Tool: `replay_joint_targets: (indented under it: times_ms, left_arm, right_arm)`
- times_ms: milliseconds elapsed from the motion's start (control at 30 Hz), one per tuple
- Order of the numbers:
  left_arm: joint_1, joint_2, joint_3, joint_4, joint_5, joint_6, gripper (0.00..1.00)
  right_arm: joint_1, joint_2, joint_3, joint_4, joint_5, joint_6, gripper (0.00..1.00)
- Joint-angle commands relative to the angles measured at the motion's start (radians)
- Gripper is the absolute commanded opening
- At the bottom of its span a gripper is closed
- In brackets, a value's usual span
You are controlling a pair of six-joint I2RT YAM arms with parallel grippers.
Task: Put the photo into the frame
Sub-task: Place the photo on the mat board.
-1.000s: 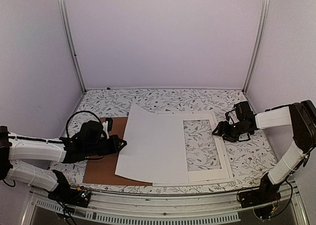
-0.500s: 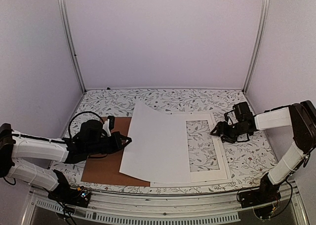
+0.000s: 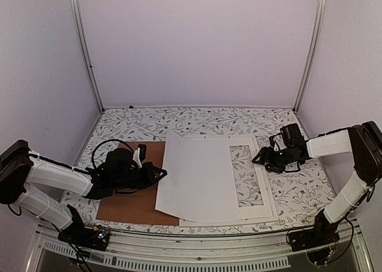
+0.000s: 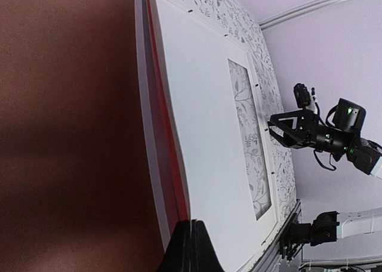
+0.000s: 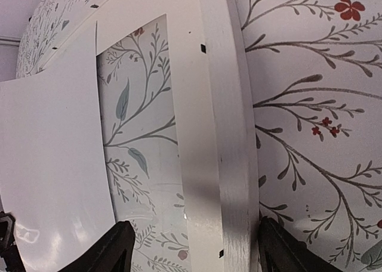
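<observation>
Pinching the left edge of the photo [image 3: 200, 176], the left gripper [image 3: 161, 174] has its jaws closed flat on the sheet and holds that edge lifted. From these jaws the photo stretches away toward the right gripper [image 3: 261, 161], plain white back up; the left wrist view shows its red printed face turned down. Its long axis seems to run from the arms' side toward the back wall, though the angle makes that hard to judge. The far half of the sheet lies over the frame [image 5: 236, 141], and its free edge stops on the clear pane [image 5: 140, 135], leaving a strip of pane uncovered between that edge and the right jaws. Those jaws stand wide, holding nothing, one finger [image 5: 116, 251] over the pane and the other outside the frame, so the frame's right rim lies between them. Small black tabs dot the frame's inner ledge. Below and behind the left jaws lies a brown board [image 3: 128, 197], partly overlapped by the photo. Beyond the right jaws, and past the frame's far edge, is bare floral cloth [image 3: 304, 188].
</observation>
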Motion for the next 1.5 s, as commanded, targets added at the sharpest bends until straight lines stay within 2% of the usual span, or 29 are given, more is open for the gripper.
replay_joint_targets:
  times_ms: [0,433,767,1167,1467]
  left_arm:
    - [-0.040,0.056,0.047,0.067,-0.021,-0.015,0.00]
    - [-0.122,0.215,0.231,0.148,0.011,-0.008,0.00]
    - [-0.148,0.210,0.410,0.093,0.007,0.021,0.00]
    - [-0.154,0.289,0.419,0.222,0.002,-0.086,0.00]
    - [-0.156,0.323,0.423,0.207,0.010,-0.084,0.00]
  right_arm:
    - [0.022,0.031,-0.026,-0.013,-0.033,0.018,0.74]
    - [0.023,0.038,-0.021,-0.015,-0.031,0.017,0.76]
    - [0.018,0.014,0.022,-0.060,-0.024,0.002,0.84]
    - [-0.022,-0.009,0.038,-0.074,-0.053,-0.016,0.85]
    - [-0.040,-0.010,0.029,-0.069,-0.058,-0.025,0.86]
